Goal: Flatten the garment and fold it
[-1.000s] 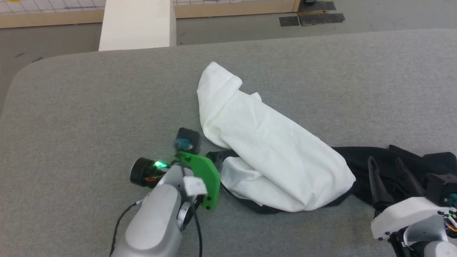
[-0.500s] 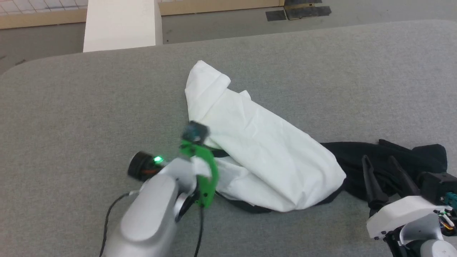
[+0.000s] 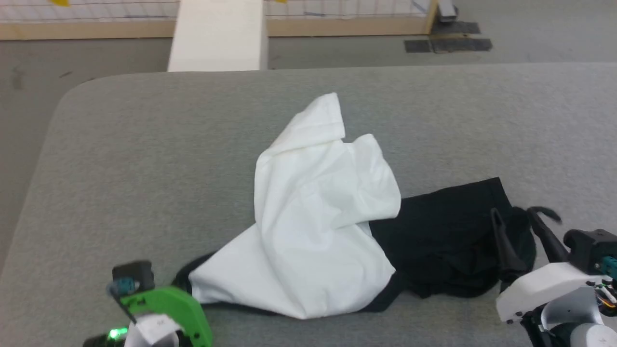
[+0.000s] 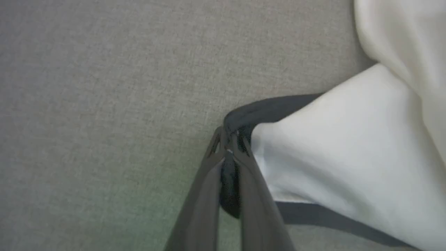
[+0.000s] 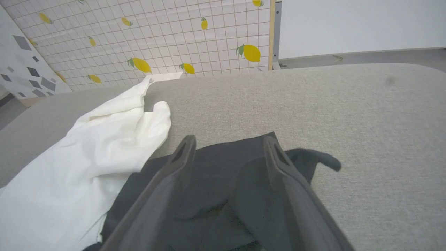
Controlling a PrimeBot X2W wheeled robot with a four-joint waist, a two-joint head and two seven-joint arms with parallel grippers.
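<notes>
Now the garment (image 3: 313,231) lies crumpled across the grey table (image 3: 144,144); the left gripper (image 4: 228,139) pinches its near-left black edge, while the right gripper (image 3: 512,213) hangs, fingers apart, over its black right end.

Garment (image 3: 313,231) white, black; table (image 3: 144,168) grey; wall (image 5: 156,35) lemon-print grid.

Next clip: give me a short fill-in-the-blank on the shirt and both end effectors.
The left end effector is shut on the garment's ___ edge.
The right end effector hangs ___ over the garment's black part.
The tiled wall beyond the table is printed with yellow ___.
Missing words: black; open; lemons.
</notes>
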